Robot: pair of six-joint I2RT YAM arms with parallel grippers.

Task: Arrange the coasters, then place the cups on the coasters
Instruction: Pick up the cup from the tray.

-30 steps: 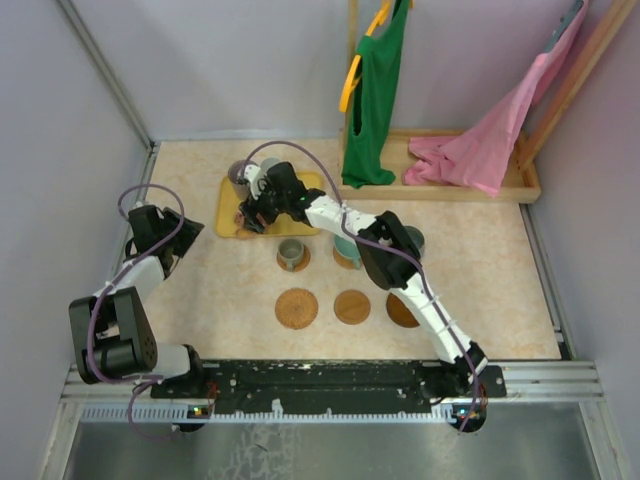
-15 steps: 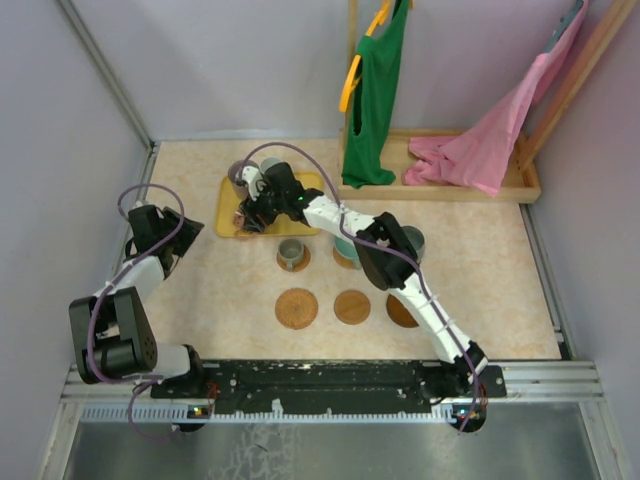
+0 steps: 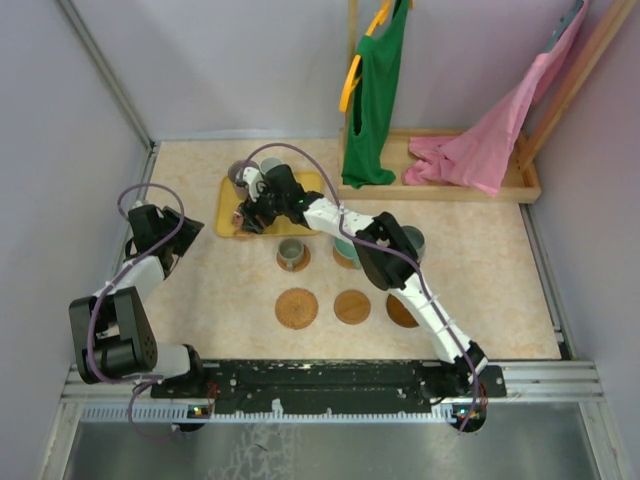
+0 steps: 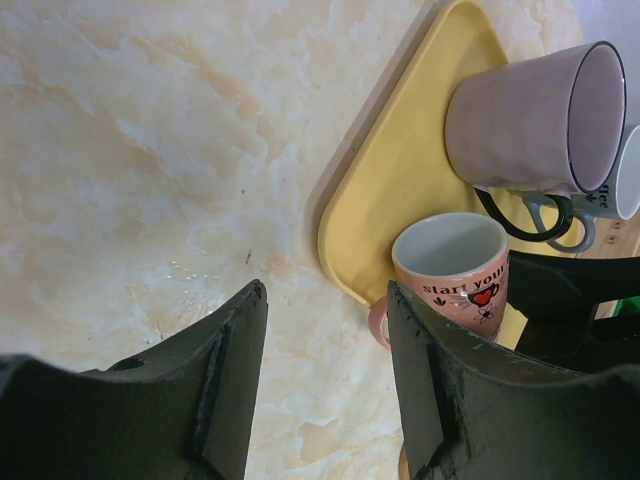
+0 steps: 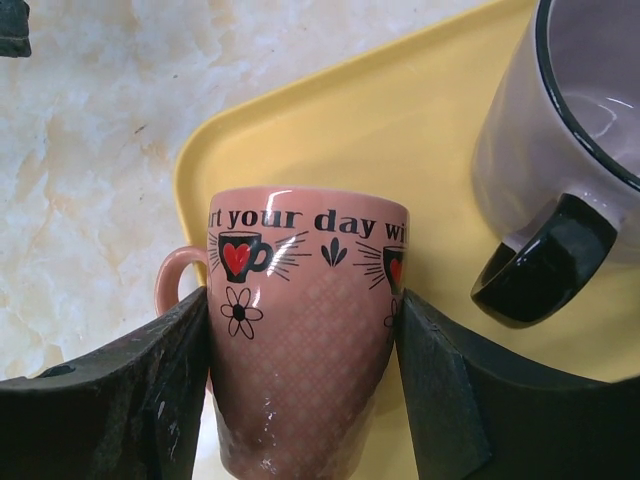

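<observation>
At the tray [image 5: 400, 120] corner, the right tool [image 5: 300, 400] is clamped on the pink cup [image 5: 300, 300]. The left tool [image 4: 325, 390] stands apart, empty.

Soft, even light from above fills my workspace; the tabletop [image 3: 230, 290] is bright, shadows faint. White glare streaks the pink mug [image 5: 300, 340]. The fingers [image 5: 140, 400] of my right gripper [image 5: 302, 310] loom dark, slightly blurred near the lens.

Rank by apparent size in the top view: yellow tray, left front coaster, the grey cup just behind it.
1. Tray
2. Coaster
3. Cup, clearly narrower than the coaster.
All three sit on the same table at about the same distance, so the order looks safe.
</observation>
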